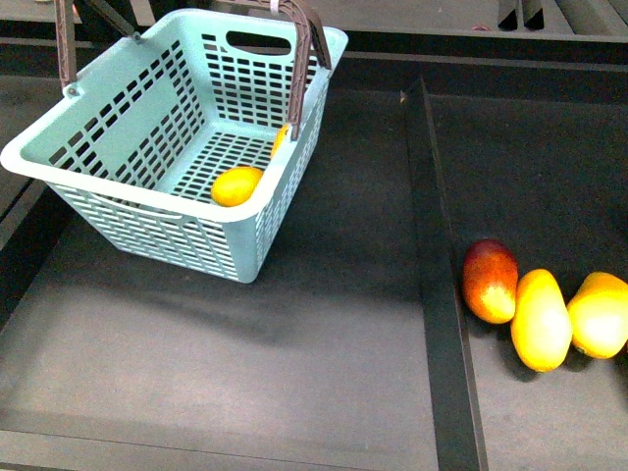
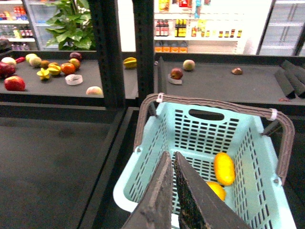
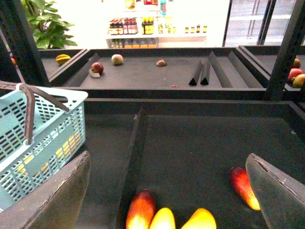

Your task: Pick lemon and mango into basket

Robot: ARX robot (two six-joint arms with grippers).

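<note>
Hovering above the light turquoise slotted plastic basket (image 2: pixel 248 157), the left pincer (image 2: pixel 172 157) is nearly closed, holding nothing. Inside the basket: one small bright yellow oval lemon (image 1: pixel 236 185) and one longer yellow mango (image 2: pixel 224 168). Right pincer (image 3: pixel 167 191) spread wide, empty, over four red-to-yellow mangoes (image 1: pixel 541 319) on the dark desk (image 1: pixel 294 334).

One basket (image 1: pixel 118 186), two yellow fruits (image 1: pixel 236 185) inside, four mangoes (image 3: pixel 163 220) outside.
</note>
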